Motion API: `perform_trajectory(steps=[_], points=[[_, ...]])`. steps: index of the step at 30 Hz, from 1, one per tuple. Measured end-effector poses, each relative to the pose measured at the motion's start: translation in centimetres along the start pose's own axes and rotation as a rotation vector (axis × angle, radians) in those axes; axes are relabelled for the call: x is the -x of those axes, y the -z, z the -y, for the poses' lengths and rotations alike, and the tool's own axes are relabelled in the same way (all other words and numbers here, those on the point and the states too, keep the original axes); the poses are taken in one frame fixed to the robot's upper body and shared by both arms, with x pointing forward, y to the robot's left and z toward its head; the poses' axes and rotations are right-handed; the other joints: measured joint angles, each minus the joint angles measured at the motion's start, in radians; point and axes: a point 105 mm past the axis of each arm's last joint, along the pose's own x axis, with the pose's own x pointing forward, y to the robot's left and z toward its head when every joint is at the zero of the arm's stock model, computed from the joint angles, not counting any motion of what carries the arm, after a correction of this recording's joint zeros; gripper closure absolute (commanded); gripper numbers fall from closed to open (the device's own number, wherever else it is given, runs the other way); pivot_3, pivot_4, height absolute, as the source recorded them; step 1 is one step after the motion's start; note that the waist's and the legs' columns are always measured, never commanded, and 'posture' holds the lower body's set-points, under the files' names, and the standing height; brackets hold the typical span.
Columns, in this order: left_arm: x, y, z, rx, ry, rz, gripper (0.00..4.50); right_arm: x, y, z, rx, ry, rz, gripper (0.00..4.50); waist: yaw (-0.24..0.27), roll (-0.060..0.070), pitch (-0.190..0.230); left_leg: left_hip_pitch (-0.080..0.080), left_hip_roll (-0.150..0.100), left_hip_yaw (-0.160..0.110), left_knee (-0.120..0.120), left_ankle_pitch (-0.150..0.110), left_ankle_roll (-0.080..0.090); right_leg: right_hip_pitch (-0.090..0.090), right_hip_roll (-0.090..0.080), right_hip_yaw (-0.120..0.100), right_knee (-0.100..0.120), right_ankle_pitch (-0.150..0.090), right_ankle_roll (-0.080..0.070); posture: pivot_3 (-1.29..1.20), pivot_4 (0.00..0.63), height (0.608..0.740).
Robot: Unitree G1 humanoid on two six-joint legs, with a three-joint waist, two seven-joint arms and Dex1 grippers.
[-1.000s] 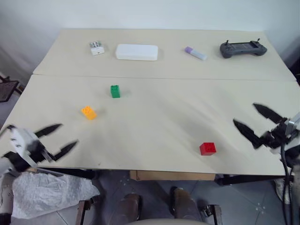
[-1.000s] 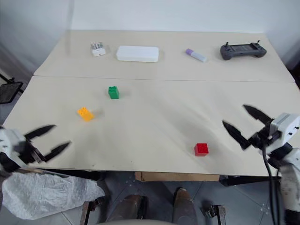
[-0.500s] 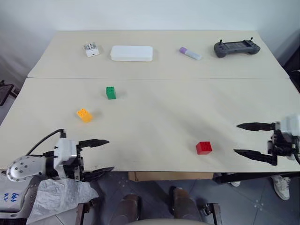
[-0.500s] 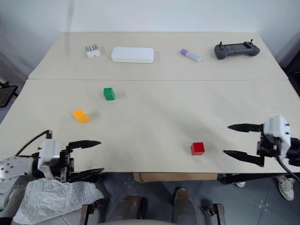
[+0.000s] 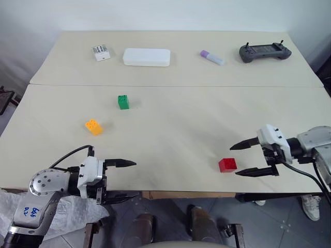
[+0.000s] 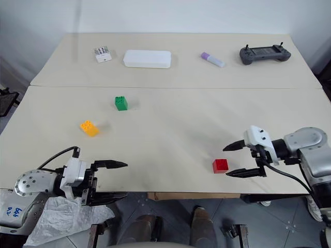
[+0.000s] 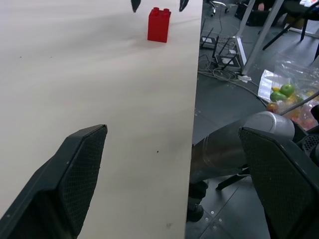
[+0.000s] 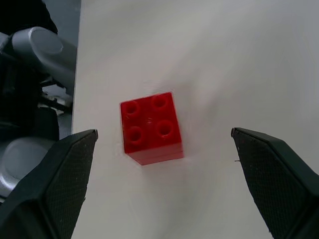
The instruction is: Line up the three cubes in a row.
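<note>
Since the earlier frames both arms have swung inward over the near edge of the table (image 5: 170,103): the right gripper (image 5: 247,158) has come in from the right to point at the red cube (image 5: 227,165), and the left gripper (image 5: 125,179) has turned to point rightward along the front edge. Both sets of black fingers stand spread wide and hold nothing. From the right wrist the red cube (image 8: 151,128) sits studs-up between the two fingers (image 8: 60,179) without touching either; from the head its tips look just short of the cube, though that is hard to judge. Of the left gripper, one finger lies over the tabletop and the other seems to hang past the edge. The green cube (image 5: 123,102) stands upright left of centre, the orange-yellow cube (image 5: 93,126) lies a little nearer and further left, and the red one is well apart from them on the right. Along the far side lie a small white dotted box (image 5: 100,52), a white case (image 5: 147,57), a purple-capped tube (image 5: 212,57) and a dark controller (image 5: 264,51).
</note>
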Motion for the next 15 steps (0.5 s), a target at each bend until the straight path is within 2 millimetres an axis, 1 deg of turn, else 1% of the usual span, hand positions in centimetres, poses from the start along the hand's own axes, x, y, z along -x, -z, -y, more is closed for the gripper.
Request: perform_trajectory(steps=[1,4,8,11,14,15], points=[[0.0,0.0,0.0,-0.003,-0.002,-0.003,0.01,-0.3,0.2,0.0,0.002,-0.006,0.002,0.0,0.0,0.0,0.0,0.0,0.0,0.0,0.0,0.0,0.0,0.0,0.0,0.0,0.0,0.0,0.0,0.0,0.15,0.74],[0.1,0.0,-0.1,-0.006,-0.014,-0.005,0.0,-1.0,0.6,0.0,0.007,-0.014,0.012,0.6,0.0,0.0,0.0,0.0,0.0,0.0,0.0,0.0,0.0,0.0,0.0,0.0,0.0,0.0,0.0,0.0,0.15,0.74],[0.4,0.0,-0.4,-0.009,-0.04,-0.009,0.0,-1.8,0.7,-0.3,0.005,-0.028,0.038,1.99,0.0,0.0,0.0,0.0,0.0,0.0,0.0,0.0,0.0,0.0,0.0,0.0,0.0,0.0,0.0,0.0,0.15,0.74],[0.7,0.0,-0.9,-0.012,-0.062,-0.011,0.0,-1.8,0.5,-0.4,0.016,-0.03,0.048,3.0,0.0,0.0,0.0,0.0,0.0,0.0,0.0,0.0,0.0,0.0,0.0,0.0,0.0,0.0,0.0,0.0,0.15,0.74],[0.9,0.3,-1.4,-0.004,-0.081,-0.016,0.0,-2.2,-0.5,-0.1,0.034,-0.034,0.092,3.0,0.0,0.0,0.0,0.0,0.0,0.0,0.0,0.0,0.0,0.0,0.0,0.0,0.0,0.0,0.0,0.0,0.15,0.74],[1.0,0.2,-1.6,-0.01,-0.087,-0.016,0.0,-2.4,-1.1,0.3,0.045,-0.035,0.116,3.0,-0.002,0.0,0.0,0.0,0.0,0.0,0.001,0.0,0.0,0.0,0.0,0.0,0.0,0.0,0.0,0.0,0.15,0.74]])
